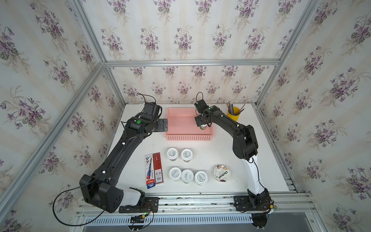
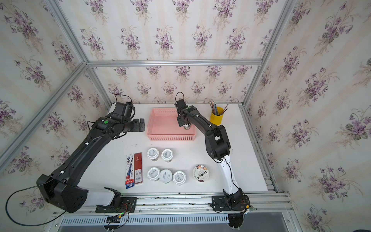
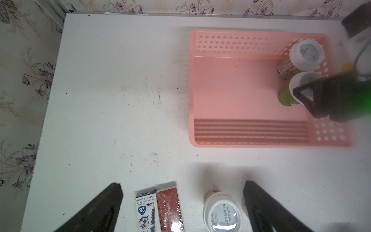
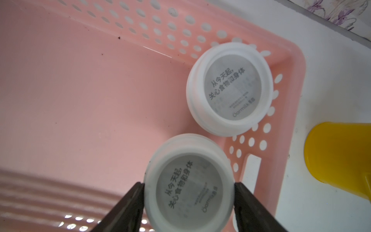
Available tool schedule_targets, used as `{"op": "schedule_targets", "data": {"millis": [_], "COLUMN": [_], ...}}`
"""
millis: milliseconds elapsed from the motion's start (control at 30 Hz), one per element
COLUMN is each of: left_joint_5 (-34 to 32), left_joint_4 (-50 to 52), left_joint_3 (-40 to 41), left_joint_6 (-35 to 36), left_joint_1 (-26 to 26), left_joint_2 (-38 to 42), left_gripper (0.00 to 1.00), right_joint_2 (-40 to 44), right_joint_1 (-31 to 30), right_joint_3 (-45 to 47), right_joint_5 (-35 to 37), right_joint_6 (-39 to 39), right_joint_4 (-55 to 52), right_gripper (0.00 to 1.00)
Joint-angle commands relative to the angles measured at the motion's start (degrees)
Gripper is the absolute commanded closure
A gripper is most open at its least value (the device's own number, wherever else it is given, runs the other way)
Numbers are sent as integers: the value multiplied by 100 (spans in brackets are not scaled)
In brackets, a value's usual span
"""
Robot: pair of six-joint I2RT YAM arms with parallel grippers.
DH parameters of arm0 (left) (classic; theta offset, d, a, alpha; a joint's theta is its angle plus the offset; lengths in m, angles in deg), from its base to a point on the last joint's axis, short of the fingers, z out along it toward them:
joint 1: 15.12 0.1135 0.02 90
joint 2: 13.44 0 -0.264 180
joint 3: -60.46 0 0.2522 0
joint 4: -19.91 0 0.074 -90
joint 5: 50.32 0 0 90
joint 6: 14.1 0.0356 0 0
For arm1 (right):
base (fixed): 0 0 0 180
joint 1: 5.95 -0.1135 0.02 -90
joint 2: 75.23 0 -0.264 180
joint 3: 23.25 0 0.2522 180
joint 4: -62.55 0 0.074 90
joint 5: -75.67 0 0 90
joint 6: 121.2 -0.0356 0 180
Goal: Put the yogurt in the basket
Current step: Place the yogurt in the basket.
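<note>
Beside the gripped yogurt cup (image 4: 189,182), another cup (image 4: 229,89) occupies the basket corner (image 4: 293,60).

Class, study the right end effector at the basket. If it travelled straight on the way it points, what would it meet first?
The right end effector points downward, so the yogurt cup it grips would probably land on the basket floor first; the gap between them is unclear.

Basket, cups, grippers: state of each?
Basket: upright, two yogurt cups inside.
Corner yogurt cup: standing, lidded, free.
Second yogurt cup: lidded, gripped.
Right gripper: shut on second yogurt cup.
Left gripper: open, empty.
Five table cups: standing, lidded.
Chobani cup: upright, sealed.
Yellow pencil cup: upright.
</note>
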Motion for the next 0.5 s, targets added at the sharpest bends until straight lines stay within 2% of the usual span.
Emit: {"op": "schedule_targets", "data": {"millis": [0, 467], "left_joint_5": [81, 50], "left_joint_4": [-87, -55], "left_joint_3": [-13, -33], "left_joint_6": [54, 51], "left_joint_1": [11, 9], "left_joint_2": [-3, -23], "left_gripper": [1, 1], "right_joint_2": [20, 143], "right_joint_1": [6, 6], "right_joint_3": [-40, -14], "right_joint_5": [160, 212], "right_joint_6": [71, 160], "right_joint_4": [-125, -125], "right_gripper": [26, 23]}}
